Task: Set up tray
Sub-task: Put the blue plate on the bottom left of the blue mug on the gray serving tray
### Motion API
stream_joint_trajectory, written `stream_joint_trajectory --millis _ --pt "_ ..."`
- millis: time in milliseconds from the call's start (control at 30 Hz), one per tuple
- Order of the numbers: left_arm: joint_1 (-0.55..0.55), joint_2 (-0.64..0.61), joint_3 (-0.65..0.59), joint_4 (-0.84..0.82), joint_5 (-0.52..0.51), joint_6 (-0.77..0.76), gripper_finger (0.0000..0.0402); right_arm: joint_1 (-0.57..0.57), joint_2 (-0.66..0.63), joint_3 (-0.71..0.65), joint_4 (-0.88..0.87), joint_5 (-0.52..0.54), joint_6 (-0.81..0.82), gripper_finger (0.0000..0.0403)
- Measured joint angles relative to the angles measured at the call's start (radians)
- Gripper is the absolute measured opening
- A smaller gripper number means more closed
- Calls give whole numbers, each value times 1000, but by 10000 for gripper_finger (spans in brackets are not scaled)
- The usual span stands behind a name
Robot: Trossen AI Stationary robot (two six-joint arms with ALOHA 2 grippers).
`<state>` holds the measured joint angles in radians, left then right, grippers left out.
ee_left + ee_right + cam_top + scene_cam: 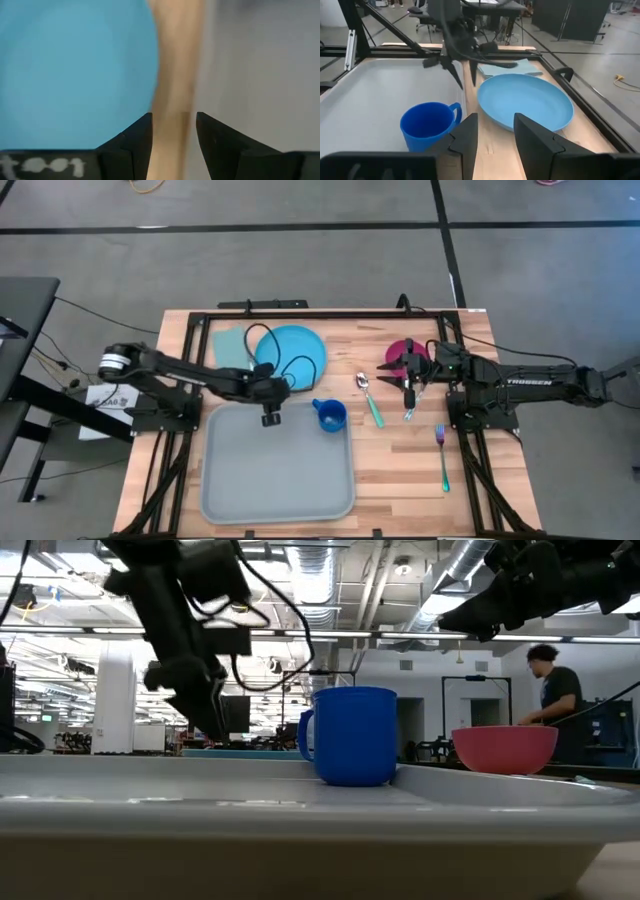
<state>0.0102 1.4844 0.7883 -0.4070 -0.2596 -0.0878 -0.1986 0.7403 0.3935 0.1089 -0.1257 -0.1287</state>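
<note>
Grey-blue tray just beneath parted, empty left gripper fingers, blue mug beside. Right gripper spread, unladen, above wood near pink bowl.

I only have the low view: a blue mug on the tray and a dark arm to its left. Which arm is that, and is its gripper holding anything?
Observer: That is the left arm. The left gripper hangs open and empty over the tray's far edge.
Operator: Is the plate on the tray?
Observer: No, the blue plate lies on the table beyond the tray.
Operator: Any cutlery?
Observer: A spoon and a fork lie on the table to the right of the tray.
</note>
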Motion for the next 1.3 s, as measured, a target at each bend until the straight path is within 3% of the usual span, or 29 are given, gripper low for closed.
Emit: stream_joint_trajectory --millis 167,367,1033,1300 --pt "79 8 0 34 10 40 142 0 0 0 -1 0 -2 118" --pt "149 8 -6 42 112 38 142 0 0 0 -4 0 -2 118" --pt "145 10 -8 50 91 67 142 0 0 0 -27 0 -2 118" --pt "145 93 -9 77 91 96 141 1 0 0 -34 -1 -2 118"
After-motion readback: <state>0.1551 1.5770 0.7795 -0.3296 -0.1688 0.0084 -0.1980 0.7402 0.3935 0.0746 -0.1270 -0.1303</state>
